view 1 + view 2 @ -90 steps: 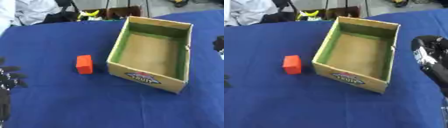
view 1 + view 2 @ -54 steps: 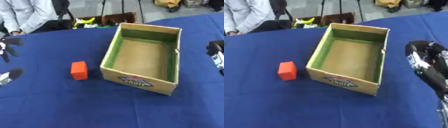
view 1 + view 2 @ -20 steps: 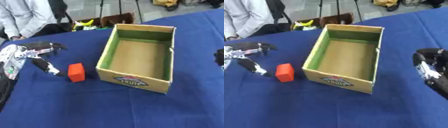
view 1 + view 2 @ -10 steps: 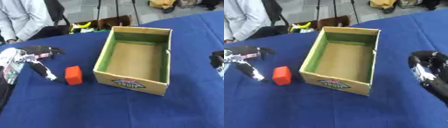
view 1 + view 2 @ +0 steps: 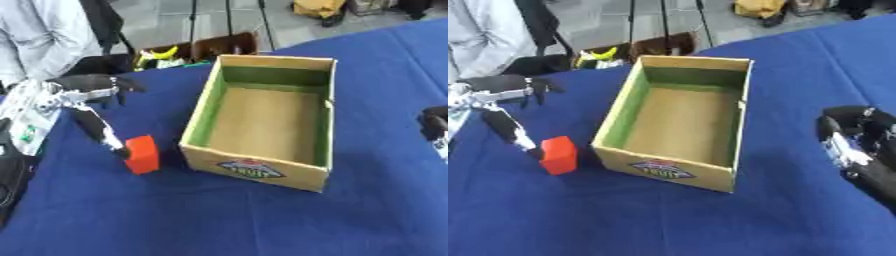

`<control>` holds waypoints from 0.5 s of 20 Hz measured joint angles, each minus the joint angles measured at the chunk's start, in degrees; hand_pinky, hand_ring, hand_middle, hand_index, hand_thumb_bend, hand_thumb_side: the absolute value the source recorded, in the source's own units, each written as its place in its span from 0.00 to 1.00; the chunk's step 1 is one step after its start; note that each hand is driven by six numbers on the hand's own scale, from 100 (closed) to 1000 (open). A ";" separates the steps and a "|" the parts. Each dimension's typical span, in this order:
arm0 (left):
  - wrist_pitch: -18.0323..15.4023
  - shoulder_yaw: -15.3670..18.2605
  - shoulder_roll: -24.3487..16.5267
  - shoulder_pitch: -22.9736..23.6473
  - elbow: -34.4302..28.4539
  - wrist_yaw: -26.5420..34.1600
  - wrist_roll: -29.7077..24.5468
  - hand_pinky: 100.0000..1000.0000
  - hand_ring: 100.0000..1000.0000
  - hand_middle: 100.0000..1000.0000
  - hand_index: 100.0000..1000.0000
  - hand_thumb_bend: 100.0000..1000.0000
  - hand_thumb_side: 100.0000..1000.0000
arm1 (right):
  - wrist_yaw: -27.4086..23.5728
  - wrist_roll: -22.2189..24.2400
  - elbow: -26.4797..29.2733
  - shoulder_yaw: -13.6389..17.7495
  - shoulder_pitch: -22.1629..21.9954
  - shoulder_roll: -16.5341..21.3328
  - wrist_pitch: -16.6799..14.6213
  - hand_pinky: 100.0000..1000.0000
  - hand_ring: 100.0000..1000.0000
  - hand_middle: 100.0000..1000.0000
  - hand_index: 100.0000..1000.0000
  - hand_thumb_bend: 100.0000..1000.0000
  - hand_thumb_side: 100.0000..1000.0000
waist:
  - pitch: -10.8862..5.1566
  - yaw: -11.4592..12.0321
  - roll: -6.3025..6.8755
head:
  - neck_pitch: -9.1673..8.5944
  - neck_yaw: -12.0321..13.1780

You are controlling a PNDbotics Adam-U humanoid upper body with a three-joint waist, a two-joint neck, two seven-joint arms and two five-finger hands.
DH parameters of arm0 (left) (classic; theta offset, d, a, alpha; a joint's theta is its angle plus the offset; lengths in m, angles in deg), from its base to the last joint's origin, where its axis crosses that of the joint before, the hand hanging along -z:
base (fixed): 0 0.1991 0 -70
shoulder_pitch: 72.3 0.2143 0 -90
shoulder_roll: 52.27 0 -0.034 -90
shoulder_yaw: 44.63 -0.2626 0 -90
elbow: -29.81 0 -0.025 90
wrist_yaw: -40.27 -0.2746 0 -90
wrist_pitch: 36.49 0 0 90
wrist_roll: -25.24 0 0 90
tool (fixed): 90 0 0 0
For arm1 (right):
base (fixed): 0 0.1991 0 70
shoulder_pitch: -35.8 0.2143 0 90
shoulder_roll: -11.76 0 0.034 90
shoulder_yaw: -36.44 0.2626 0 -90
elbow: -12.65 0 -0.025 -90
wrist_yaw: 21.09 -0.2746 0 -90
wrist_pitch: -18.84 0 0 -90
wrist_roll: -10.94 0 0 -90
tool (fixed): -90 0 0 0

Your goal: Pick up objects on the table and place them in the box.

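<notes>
An orange-red block [image 5: 142, 154] stands on the blue tablecloth, just left of an open cardboard box [image 5: 263, 168] with green inner walls and nothing inside. My left hand [image 5: 77, 103] reaches in from the left, open, with its fingers spread above and behind the block. One long finger [image 5: 94, 128] points down, and its tip touches the block's left side. My right hand [image 5: 853, 142] hangs at the right edge, right of the box and away from it; its fingers are blurred.
The blue table [image 5: 219, 215] runs to a far edge at the top. Beyond it are a seated person in white [image 5: 39, 35], a dark crate with yellow items [image 5: 171, 53] and stand legs on the floor.
My left hand has come down and in toward the block, its finger now at the block's left side. The head has shifted a little. The right hand stays at the right edge.
</notes>
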 measured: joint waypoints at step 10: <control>2.87 -0.71 1.77 -1.83 0.45 -1.89 -2.78 0.40 0.54 0.81 0.93 1.00 0.58 | -0.05 0.45 0.00 -0.34 0.59 -0.03 0.02 0.83 0.77 0.46 0.68 0.17 0.42 | 0.55 -1.35 0.43 | -0.24 0.57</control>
